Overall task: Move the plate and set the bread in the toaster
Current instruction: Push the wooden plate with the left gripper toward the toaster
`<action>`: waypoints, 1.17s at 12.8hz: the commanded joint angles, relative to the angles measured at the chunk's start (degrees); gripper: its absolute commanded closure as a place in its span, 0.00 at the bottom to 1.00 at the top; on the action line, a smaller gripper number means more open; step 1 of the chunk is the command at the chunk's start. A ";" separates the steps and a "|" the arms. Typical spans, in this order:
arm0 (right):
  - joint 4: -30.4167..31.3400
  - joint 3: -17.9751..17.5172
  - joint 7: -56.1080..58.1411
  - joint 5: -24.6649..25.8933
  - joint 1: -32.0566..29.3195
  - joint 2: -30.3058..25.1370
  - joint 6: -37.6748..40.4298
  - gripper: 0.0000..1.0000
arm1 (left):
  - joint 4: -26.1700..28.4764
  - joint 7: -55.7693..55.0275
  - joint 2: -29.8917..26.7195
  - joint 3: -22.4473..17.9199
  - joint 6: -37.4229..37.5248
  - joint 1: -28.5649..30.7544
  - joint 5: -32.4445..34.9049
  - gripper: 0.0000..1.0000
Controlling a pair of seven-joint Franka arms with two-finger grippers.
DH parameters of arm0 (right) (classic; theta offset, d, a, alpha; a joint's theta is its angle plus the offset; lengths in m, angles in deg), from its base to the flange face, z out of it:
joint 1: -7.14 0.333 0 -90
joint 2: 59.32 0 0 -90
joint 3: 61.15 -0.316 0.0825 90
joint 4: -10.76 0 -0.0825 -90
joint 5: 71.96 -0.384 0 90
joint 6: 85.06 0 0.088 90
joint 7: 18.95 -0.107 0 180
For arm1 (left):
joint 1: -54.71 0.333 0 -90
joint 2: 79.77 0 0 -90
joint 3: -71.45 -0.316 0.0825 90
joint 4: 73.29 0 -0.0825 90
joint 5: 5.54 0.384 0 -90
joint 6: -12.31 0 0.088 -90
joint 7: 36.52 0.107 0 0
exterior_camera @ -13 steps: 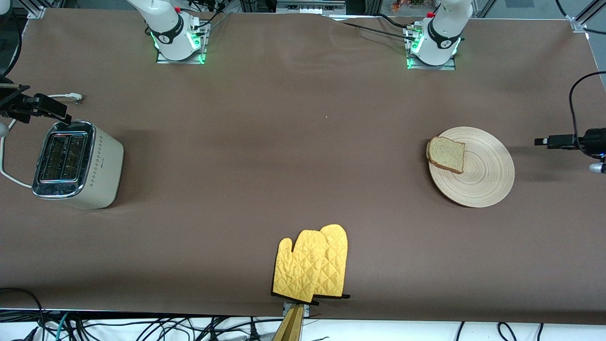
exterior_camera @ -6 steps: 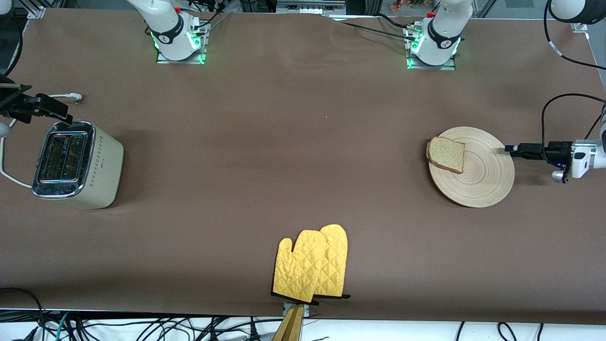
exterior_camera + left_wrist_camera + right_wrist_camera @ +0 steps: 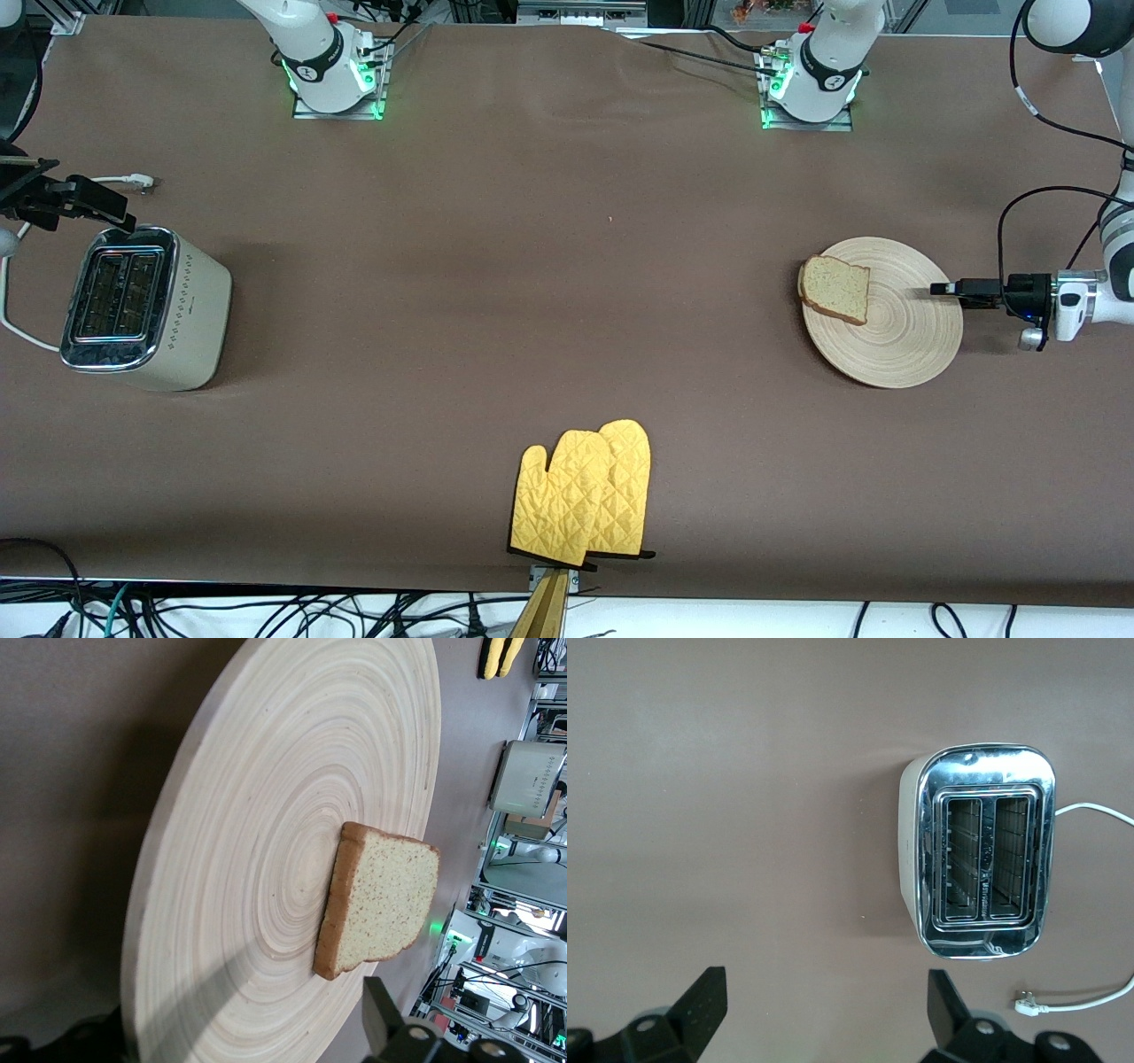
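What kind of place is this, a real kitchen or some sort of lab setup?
Most likely a robotics lab staged as a kitchen. Two arm bases are bolted to a table covered in brown cloth, loose cables run along its edge, and the only kitchen things are a toaster, a plate with bread, and yellow oven mitts.

The plate [image 3: 895, 328] is light beige wood, marked with fine concentric rings that show clearly just ahead of the left gripper's black fingers [image 3: 952, 288]. On it the bread [image 3: 834, 287] is pale brown and speckled, with a darker brown crust. The toaster [image 3: 142, 308] is cream-white with a shiny chrome top, a small dotted pattern on its side and a white cord [image 3: 1090, 997]. The oven mitts [image 3: 585, 503] are yellow, quilted in diamonds, with black edging. The table cover [image 3: 496, 292] is plain brown.
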 commanded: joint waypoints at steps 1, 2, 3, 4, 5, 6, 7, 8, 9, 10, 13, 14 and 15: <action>-0.54 -0.01 0.12 0.33 -0.03 -0.09 0.73 0.00 | -1.75 1.26 1.62 0.31 0.79 0.60 -1.45 0.53; -0.54 -0.01 0.12 0.33 -0.12 -0.09 0.73 0.00 | -1.75 1.44 2.06 0.31 -0.43 0.60 -1.27 0.66; -0.54 -0.01 0.12 0.33 -0.03 -0.09 0.73 0.00 | -1.75 2.92 2.32 0.31 -1.75 0.51 -1.27 0.80; -0.54 -0.01 0.12 0.33 -0.03 -0.09 0.73 0.00 | -1.75 4.15 2.32 0.31 -2.72 0.42 -1.44 0.96; -0.54 -0.01 0.03 0.33 -0.03 -0.09 0.73 0.00 | -1.75 4.16 2.32 0.31 -2.90 0.33 -1.27 1.00; -0.54 -0.01 0.11 0.33 -0.03 -0.09 0.73 0.00 | -1.75 4.34 2.32 0.31 -2.91 0.16 -0.92 1.00; -0.54 -0.01 0.12 0.16 -0.12 -0.09 0.73 0.00 | -1.75 4.43 2.50 0.75 -2.99 0.07 -0.92 1.00; -0.54 -0.01 0.12 0.16 -0.03 -0.09 0.73 0.00 | -1.84 4.25 2.59 1.53 -2.99 0.07 -1.18 1.00; -0.54 -0.01 0.12 0.16 -0.12 -0.09 0.73 0.00 | -1.75 4.34 2.50 2.93 -2.99 0.07 -1.36 1.00; -0.54 0.08 0.12 0.16 -0.12 -0.09 0.65 0.00 | -1.66 3.82 2.50 5.12 -2.99 -0.02 -1.44 1.00; -0.54 0.08 0.03 0.25 -0.21 -0.01 0.56 0.00 | -1.58 2.76 1.80 10.93 -2.73 -2.21 -6.60 1.00; -0.45 0.08 -0.06 0.16 -0.12 0.08 0.47 0.00 | -1.57 0.41 0.93 11.82 -2.56 -3.52 -8.89 1.00; -0.54 0.08 -0.06 0.24 -0.03 -0.01 0.56 0.00 | -1.66 -1.53 0.31 13.22 -2.29 -4.75 -10.57 1.00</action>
